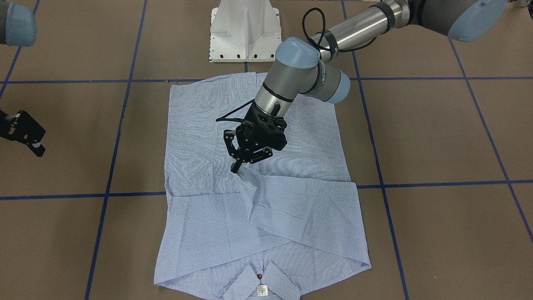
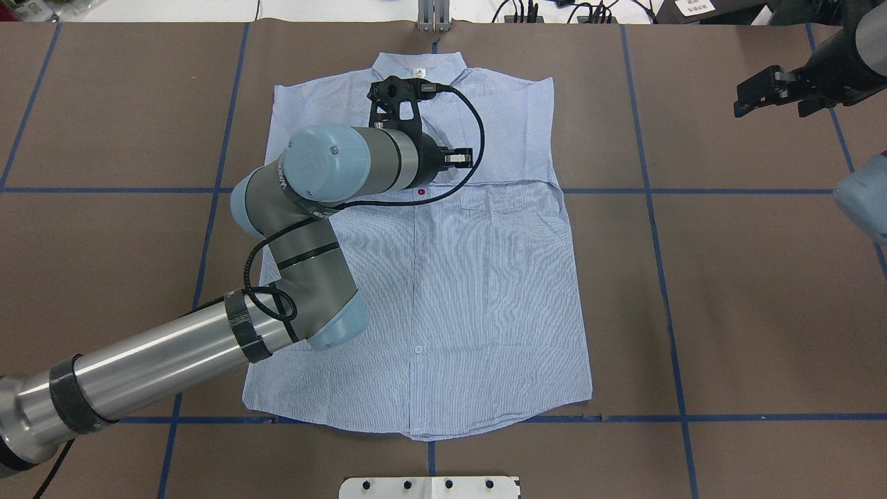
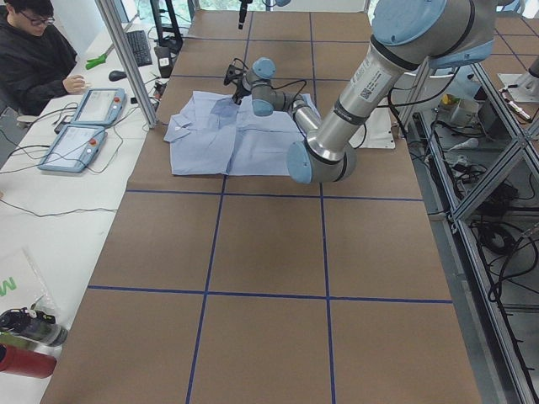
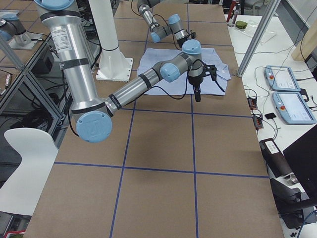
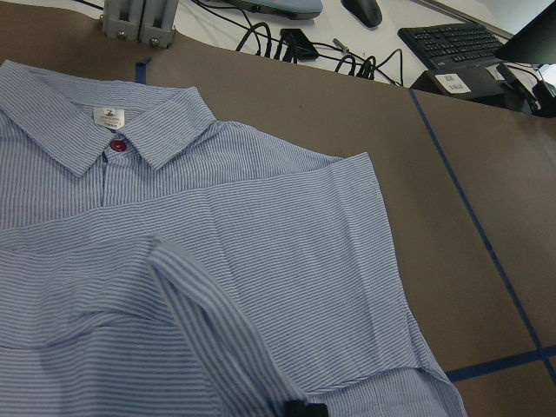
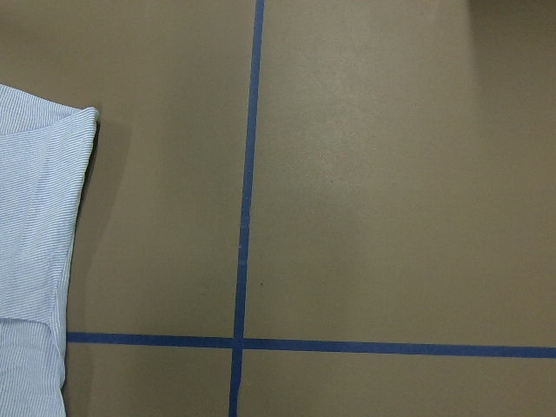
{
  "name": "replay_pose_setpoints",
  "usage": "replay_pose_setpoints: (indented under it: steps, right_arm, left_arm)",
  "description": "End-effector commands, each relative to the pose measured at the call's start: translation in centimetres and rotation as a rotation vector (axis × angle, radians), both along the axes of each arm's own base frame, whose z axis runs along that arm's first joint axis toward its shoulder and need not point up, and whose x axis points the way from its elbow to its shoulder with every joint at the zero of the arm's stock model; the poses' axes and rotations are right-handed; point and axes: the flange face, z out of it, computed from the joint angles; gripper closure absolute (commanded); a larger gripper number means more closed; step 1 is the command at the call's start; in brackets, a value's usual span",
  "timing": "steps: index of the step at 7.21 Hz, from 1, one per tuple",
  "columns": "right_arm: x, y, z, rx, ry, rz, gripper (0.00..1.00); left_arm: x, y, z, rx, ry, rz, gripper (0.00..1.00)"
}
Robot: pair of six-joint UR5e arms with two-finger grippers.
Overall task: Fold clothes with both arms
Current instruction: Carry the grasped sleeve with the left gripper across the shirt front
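The striped shirt lies front-up on the brown table, collar and white label at the edge away from the robot. Both sleeves are folded across the chest. My left gripper is over the middle of the shirt, shut on the end of one sleeve, which it lifts a little off the cloth. In the left wrist view the sleeve runs down into the fingers at the bottom edge. My right gripper hangs open and empty over bare table beside the shirt; it also shows in the overhead view.
The white pedestal base stands by the shirt's hem. Blue tape lines grid the table. An operator sits at a side desk with two teach pendants. Cables and a keyboard lie beyond the collar edge.
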Motion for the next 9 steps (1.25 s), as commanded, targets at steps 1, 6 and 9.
replay_pose_setpoints:
  steps: [1,6,9]
  right_arm:
    - [0.0,0.0,0.0,0.000,0.000,0.000,0.00]
    - [-0.2,-0.2,0.4,-0.008,0.004,-0.003,0.00]
    - [-2.5,1.1,-1.4,-0.044,-0.050,0.046,0.00]
  left_arm:
    - [1.8,0.5,-0.5,-0.003,-0.009,0.012,1.00]
    - [5.1,3.1,-3.8,-0.028,0.043,0.053,0.01]
    - [2.4,3.7,0.2,0.085,-0.106,0.087,0.00]
